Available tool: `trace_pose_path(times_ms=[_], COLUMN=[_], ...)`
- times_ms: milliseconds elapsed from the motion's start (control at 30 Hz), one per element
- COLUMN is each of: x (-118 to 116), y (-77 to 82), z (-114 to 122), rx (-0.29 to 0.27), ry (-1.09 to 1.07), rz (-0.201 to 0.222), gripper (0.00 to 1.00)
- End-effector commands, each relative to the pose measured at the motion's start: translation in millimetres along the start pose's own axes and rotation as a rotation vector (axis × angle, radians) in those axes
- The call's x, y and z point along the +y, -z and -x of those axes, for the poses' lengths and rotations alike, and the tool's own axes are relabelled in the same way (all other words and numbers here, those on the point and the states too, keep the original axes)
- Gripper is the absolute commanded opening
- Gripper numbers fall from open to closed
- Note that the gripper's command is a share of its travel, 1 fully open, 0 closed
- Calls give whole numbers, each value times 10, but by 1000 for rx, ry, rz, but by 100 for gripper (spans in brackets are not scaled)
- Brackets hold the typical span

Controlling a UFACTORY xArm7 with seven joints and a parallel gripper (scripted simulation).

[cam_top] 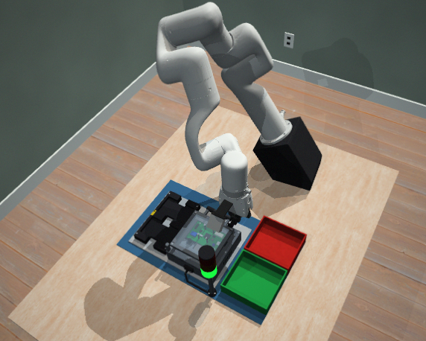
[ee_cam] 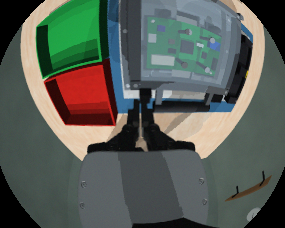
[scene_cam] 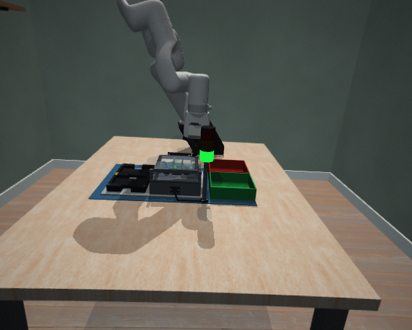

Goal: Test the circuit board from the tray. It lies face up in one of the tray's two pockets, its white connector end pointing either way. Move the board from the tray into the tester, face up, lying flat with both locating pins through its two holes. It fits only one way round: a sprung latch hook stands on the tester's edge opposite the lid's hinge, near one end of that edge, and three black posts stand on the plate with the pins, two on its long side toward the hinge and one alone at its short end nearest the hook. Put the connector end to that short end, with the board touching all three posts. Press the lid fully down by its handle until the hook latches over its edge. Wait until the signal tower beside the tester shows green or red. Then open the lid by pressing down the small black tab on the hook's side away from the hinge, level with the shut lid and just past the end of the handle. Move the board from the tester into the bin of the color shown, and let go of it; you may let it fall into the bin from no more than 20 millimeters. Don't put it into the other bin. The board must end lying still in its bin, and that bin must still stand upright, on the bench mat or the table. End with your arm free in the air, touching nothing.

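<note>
Now the arm bends down steeply, its gripper (ee_cam: pixel 142 117) pressed together on nothing, at the tester's (cam_top: pixel 229 243) far edge. One circuit board (ee_cam: pixel 184 45) lies under the shut lid. Two bins stand beside: one red (cam_top: pixel 275 242), one green (cam_top: pixel 254 281). One signal tower (cam_top: pixel 208 264) glows green.

The signal tower (cam_top: pixel 208 263) glows bright green in its lower band, dark red above, on a black post. A green bin (cam_top: pixel 255 281) sits nearer than a red bin (cam_top: pixel 276 242). The circuit board (ee_cam: pixel 185 45) is green with grey and white parts under a clear, greyish lid (cam_top: pixel 183 235). The tray (cam_top: pixel 164 220) is black, the bench mat (cam_top: pixel 135 238) blue, the table (cam_top: pixel 339 223) pale wood, the arm (cam_top: pixel 194 112) white.
</note>
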State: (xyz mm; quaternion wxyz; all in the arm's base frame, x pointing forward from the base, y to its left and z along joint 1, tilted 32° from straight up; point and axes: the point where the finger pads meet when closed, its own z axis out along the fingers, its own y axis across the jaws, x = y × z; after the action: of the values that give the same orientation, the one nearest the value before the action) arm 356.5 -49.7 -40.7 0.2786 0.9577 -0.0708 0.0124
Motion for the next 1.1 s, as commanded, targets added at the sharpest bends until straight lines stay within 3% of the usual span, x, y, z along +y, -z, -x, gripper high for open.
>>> trace_pose_path(times_ms=[0, 1067], x=[-9, -9], y=[7, -28], z=[-11, -11], rx=[3, 3], ry=[0, 0], rz=[-2, -2], gripper=[0, 0])
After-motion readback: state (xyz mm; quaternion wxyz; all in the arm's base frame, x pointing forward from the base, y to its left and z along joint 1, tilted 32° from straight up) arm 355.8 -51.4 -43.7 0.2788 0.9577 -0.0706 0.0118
